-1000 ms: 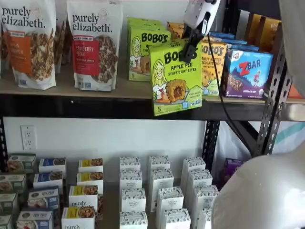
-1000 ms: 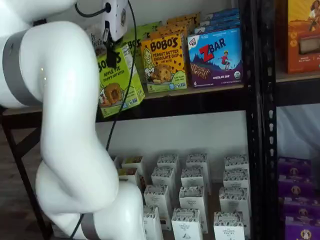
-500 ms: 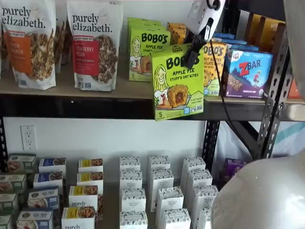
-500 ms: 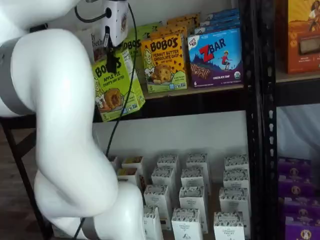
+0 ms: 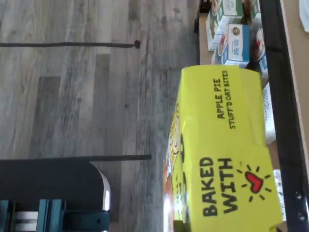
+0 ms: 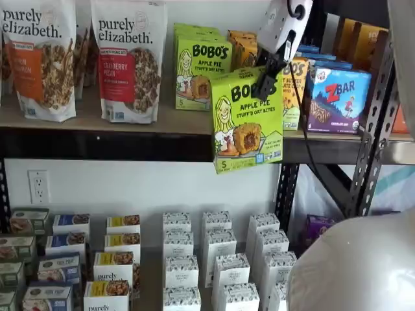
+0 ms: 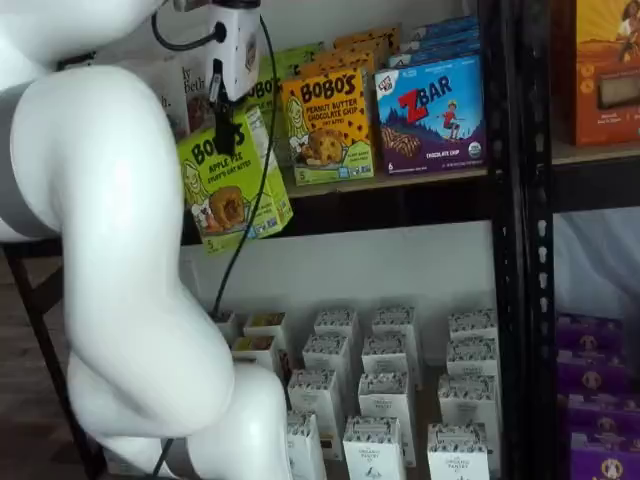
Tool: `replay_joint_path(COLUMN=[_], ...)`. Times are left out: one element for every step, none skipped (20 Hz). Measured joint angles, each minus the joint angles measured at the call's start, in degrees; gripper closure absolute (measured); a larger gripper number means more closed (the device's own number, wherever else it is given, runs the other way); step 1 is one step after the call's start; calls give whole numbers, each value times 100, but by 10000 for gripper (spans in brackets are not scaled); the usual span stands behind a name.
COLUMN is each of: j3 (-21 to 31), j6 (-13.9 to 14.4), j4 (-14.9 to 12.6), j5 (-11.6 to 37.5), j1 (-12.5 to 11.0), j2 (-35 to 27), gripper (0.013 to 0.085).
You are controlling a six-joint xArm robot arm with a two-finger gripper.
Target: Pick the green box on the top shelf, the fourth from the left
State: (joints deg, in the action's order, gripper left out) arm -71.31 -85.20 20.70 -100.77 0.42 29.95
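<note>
Hanging from the gripper [image 6: 264,87], the green Bobo's Apple Pie Stuff'd Oat Bites box [image 6: 248,120] is in the air in front of the top shelf [image 6: 130,123], and its lower edge is below the black front rail of that shelf. The black fingers are pinching the box at its upper edge, and the white gripper body rises above them toward the top of the view. The box is a little tilted, with its printed front turned outward. In both shelf views it is clear of the board and touches no other carton.

Behind it on the shelf, a second green Apple Pie carton [image 6: 198,71] stands upright. To the right of the held box there are the orange-yellow Bobo's Peanut Butter Chocolate Chip carton [image 7: 328,125] and the blue ZBar box [image 6: 337,99]. Two Purely Elizabeth granola bags [image 6: 128,58] stand at the left part of the shelf. On the lower level, small white cartons [image 6: 217,259] stand in rows.

In the wrist view the top of the green box [image 5: 227,159] shows the words "BAKED WITH" and a red heart, above a grey wooden floor [image 5: 87,96].
</note>
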Motion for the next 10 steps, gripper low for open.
replay_joint_path(j3=[46,108,162,206,245,278,307,331,352,374], j6=[-14,-35,-50,-60,-66,-71,-73,-74,-74,-75], j4=[0,15,36,57,73,88,94,96,96,96], j5=[22,53,80,106,129,144,154,162,169,177], j1=[-9,-23,-35,-42,-46,-49,-48,-45,-41,-37], j2=[25,59,88,113,137,157,173,186,198,211], gripper=[650,650,650,650,650,650,650,650,650,650])
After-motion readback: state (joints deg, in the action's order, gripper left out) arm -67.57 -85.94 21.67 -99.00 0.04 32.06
